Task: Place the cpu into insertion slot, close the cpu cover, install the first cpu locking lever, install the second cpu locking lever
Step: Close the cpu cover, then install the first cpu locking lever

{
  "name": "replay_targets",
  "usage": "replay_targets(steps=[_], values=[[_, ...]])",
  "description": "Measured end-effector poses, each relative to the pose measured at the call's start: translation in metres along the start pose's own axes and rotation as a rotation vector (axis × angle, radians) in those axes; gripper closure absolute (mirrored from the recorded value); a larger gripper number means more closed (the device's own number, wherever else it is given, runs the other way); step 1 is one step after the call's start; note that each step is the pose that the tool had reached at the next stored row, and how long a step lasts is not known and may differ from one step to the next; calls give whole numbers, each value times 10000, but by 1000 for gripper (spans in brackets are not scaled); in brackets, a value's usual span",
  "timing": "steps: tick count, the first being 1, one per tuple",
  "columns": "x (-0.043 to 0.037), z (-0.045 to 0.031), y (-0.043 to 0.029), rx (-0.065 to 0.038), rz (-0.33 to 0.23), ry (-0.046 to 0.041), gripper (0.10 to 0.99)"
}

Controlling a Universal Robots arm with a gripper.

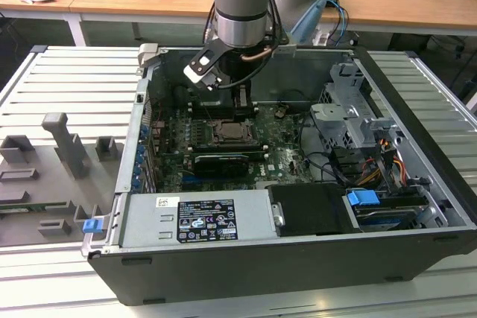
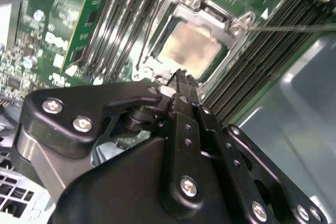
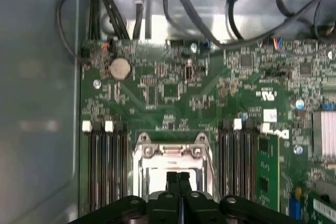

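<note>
No print can be read; the label [image 1: 195,220] on the power supply box [image 1: 253,214] bears tiny marks (too small to make out); so does the circuit board [image 3: 210,87].

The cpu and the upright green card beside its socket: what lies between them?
Long dark memory slots run side by side between the cpu and the green card. The second wrist view shows this stretch.

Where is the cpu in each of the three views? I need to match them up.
Exterior view: cpu mid-board, right by the gripper.
Second wrist view: pale square just beyond the fingertips.
First wrist view: pale patch beside the fingertips.
Shared landmark: the gripper at the cpu; long memory slots flank it.
</note>
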State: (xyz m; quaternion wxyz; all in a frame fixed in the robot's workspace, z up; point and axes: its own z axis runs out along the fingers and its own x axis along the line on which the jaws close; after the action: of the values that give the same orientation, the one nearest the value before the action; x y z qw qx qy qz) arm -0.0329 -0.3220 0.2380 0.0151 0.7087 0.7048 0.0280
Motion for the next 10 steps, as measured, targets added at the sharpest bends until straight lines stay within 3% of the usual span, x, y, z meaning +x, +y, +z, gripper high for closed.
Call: replay_targets(steps=[10], values=[[1,-4,-97,0,1,-1,980]])
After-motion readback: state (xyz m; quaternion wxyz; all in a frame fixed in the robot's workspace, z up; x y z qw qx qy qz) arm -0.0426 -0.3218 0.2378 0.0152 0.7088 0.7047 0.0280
